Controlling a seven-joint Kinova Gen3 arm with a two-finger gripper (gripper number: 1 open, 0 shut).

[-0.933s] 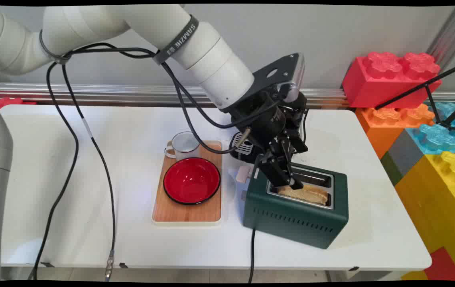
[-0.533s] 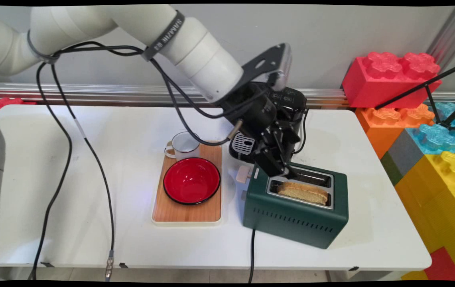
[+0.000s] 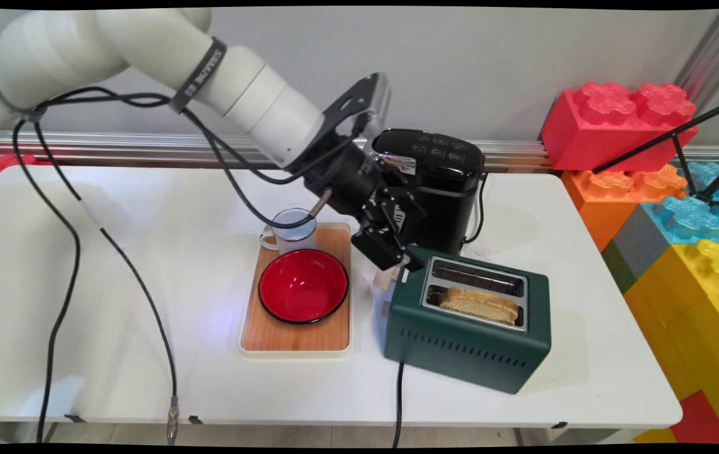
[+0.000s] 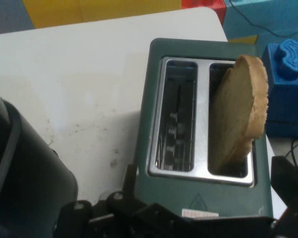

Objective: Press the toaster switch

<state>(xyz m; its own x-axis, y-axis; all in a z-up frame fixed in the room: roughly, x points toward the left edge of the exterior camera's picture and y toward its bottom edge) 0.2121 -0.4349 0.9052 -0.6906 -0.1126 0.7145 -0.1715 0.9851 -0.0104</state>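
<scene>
A dark green toaster point(image 3: 466, 343) stands on the white table point(image 3: 145, 252), with a slice of toast point(image 3: 479, 304) sticking up from its near slot. The far slot point(image 3: 477, 275) holds nothing. My gripper point(image 3: 403, 258) hangs open and holds nothing, just off the toaster's left end, above its beige lever point(image 3: 385, 276). In the hand view the toaster point(image 4: 154, 99) lies ahead of the gripper point(image 4: 206, 191), and the toast point(image 4: 241, 109) leans in the right-hand slot. A black coffee machine point(image 3: 438, 189) stands right behind the gripper.
A wooden tray point(image 3: 296, 340) left of the toaster carries a red bowl point(image 3: 303, 285) and a white mug point(image 3: 293, 228). Big coloured toy bricks point(image 3: 617, 123) stack along the right side. The toaster's black cord point(image 3: 398, 403) runs off the front edge. The arm's cables point(image 3: 113, 252) hang at left.
The gripper has drawn back to the left, from over the near slot to the toaster's left end. The toast stays in the slot.
</scene>
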